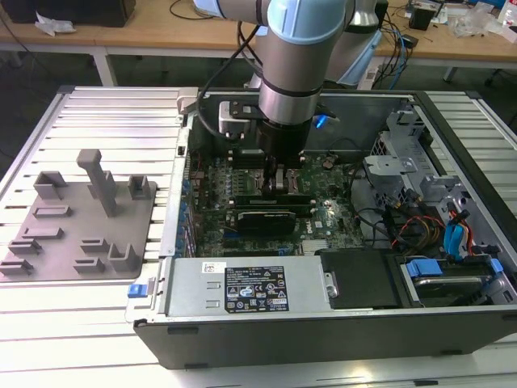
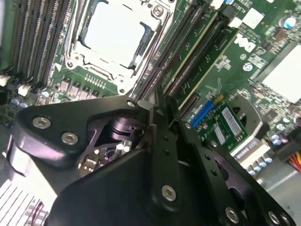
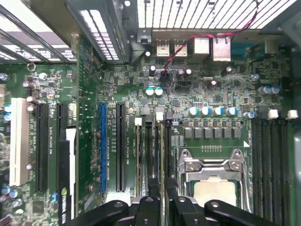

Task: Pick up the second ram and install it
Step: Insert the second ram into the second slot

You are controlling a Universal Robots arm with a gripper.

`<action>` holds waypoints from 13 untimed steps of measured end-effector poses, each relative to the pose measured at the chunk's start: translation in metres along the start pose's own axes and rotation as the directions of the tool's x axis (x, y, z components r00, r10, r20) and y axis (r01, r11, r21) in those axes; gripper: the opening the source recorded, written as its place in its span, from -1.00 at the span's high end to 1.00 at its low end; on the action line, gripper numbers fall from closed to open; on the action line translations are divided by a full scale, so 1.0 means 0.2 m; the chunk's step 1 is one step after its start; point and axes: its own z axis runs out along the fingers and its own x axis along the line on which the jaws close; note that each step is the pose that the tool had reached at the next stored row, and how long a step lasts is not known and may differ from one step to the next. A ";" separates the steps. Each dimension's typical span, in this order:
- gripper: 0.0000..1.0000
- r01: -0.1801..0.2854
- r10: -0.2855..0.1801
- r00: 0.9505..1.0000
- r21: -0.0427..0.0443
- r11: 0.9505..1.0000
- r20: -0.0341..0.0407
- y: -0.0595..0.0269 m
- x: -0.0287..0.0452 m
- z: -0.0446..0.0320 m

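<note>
now, gripper point(image 1: 279, 179): low over the motherboard point(image 1: 323, 218), mid-frame in the exterior view
fingers point(image 2: 162, 110): nearly closed; whether they hold the second ram cannot be told
cpu socket point(image 3: 212, 181): beside them

A ribbed metal table point(image 1: 97, 113) fills the foreground; wooden desks point(image 1: 161, 32) strewn with cables stand behind.

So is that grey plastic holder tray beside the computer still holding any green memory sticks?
No, the grey plastic holder tray has bare slots and posts, with no green stick in it.

Bright even light, blurred near foreground
</note>
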 end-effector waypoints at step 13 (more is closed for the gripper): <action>0.69 0.000 0.000 1.000 0.005 1.000 0.000 -0.061 -0.004 -0.100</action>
